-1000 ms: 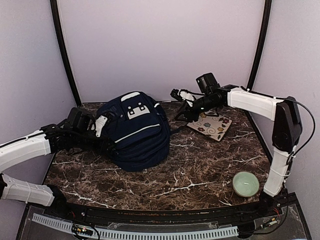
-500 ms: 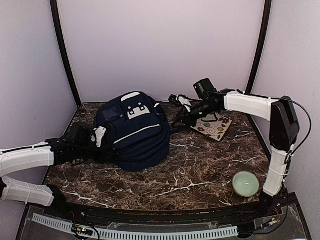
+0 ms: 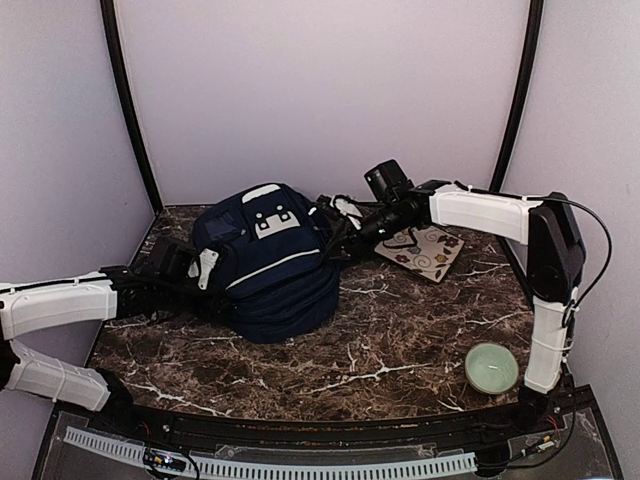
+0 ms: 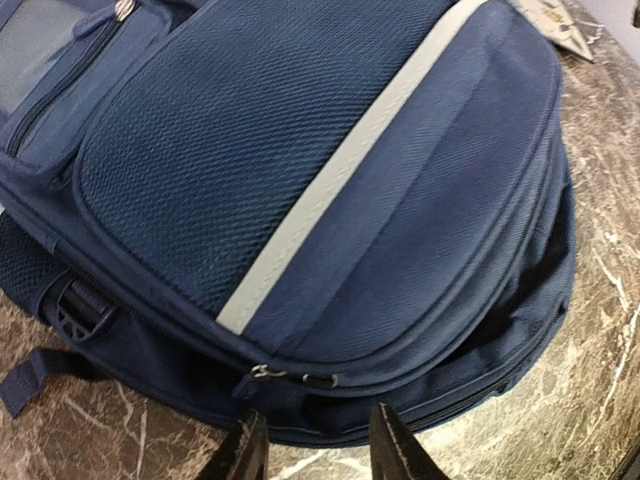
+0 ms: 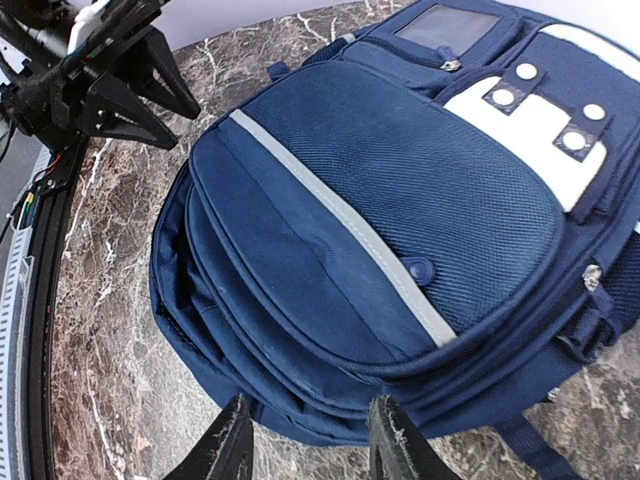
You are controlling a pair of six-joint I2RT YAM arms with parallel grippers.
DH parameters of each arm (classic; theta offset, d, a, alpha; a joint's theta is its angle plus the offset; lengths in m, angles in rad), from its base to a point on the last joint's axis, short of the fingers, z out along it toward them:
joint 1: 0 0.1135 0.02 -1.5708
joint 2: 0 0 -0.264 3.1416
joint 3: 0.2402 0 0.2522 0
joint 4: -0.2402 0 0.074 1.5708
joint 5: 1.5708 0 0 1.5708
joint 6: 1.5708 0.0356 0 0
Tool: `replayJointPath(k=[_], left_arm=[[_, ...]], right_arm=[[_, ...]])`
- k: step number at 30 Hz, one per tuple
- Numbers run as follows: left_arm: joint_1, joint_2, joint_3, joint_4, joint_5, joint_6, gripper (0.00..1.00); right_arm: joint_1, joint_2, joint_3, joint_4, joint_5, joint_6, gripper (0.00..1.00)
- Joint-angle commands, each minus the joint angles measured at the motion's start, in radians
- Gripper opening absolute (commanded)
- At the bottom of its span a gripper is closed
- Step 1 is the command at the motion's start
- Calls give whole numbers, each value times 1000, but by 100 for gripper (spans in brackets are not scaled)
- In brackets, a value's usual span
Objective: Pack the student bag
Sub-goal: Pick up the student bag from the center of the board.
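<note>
The student bag [image 3: 272, 268], navy with grey-white trim and a white patch near its top, lies flat at the back left of the marble table. My left gripper [image 3: 212, 272] is open and empty at the bag's left side. In the left wrist view its jaws [image 4: 318, 455] stand apart just short of the bag [image 4: 330, 180], near two zipper pulls [image 4: 268, 373]. My right gripper [image 3: 335, 238] is open and empty at the bag's right side. In the right wrist view its jaws [image 5: 310, 440] stand apart facing the bag's layered side [image 5: 390, 200]. The bag's compartments look shut.
A flat floral-patterned square [image 3: 422, 250] lies at the back right, under the right forearm. A pale green bowl [image 3: 492, 367] stands at the front right. The left gripper also shows in the right wrist view [image 5: 120, 85], beyond the bag.
My right gripper has moved left from above the patterned square to the bag's right side. My left gripper has moved right, closer to the bag's left side. The bag has not moved.
</note>
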Motion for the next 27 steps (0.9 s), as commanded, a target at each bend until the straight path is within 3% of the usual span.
replayJointPath(k=[1, 10, 15, 19, 22, 25, 27], left_arm=[[15, 27, 54, -190, -52, -16, 38], [54, 157, 94, -111, -43, 142, 37], [58, 209, 77, 25, 19, 233, 34], [59, 254, 87, 51, 47, 259, 27], [59, 261, 88, 69, 74, 254, 15], [58, 252, 111, 21, 88, 242, 4], [58, 233, 123, -32, 101, 229, 2]], right_arm=[[43, 38, 15, 11, 14, 20, 40], [60, 31, -1, 13, -1, 21, 40], [61, 35, -8, 8, -15, 21, 40], [63, 40, -11, 1, -23, 17, 40], [63, 43, -12, 1, -23, 15, 40], [63, 48, -10, -1, -25, 14, 40], [63, 48, -15, 0, -23, 12, 40]])
